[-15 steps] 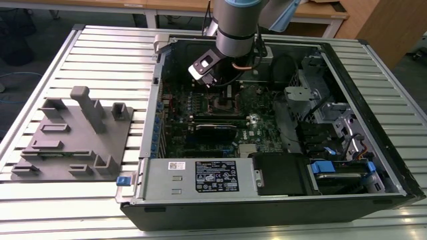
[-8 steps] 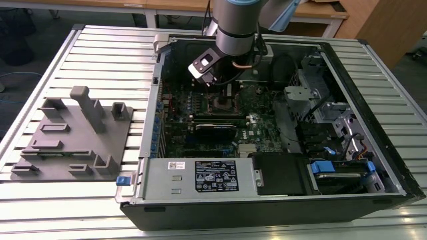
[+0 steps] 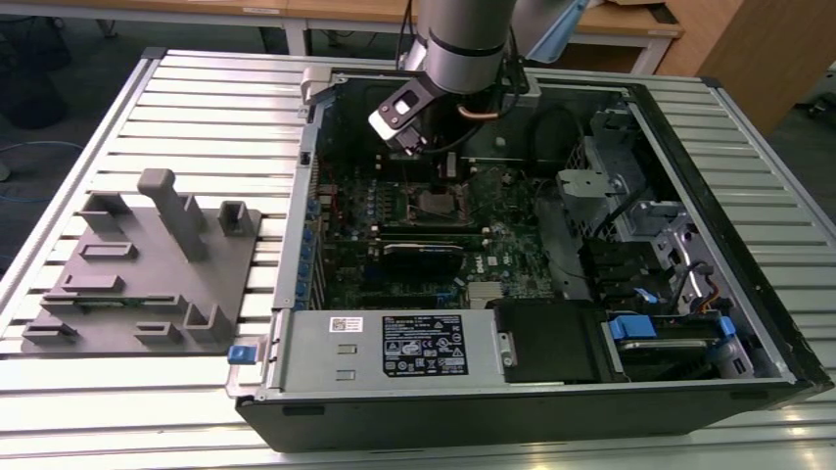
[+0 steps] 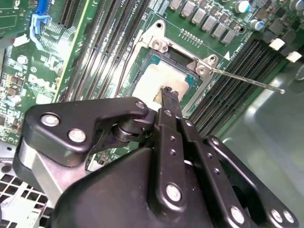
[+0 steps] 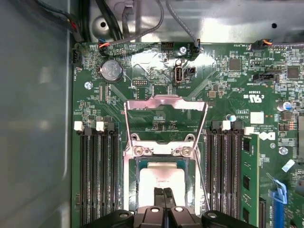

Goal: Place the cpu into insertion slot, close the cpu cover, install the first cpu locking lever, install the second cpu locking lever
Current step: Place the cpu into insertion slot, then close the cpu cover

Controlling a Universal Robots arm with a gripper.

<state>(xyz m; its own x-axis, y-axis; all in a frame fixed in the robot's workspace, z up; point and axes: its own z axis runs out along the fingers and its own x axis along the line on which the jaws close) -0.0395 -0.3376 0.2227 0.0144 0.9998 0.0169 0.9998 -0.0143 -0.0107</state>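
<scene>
While gripper (image 5: 164, 191) hovers, cpu (image 5: 153, 176) (square) lies flat.

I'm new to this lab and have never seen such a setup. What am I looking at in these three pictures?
A robot arm reaches into an open computer case lying on a slatted table; the exterior view shows that from outside. Both wrist views come from cameras on the arm, looking past its gripper at the green motherboard. The gripper is shut, holding nothing, right over the cpu, which lies in the insertion slot. The cpu cover stands open.
</scene>
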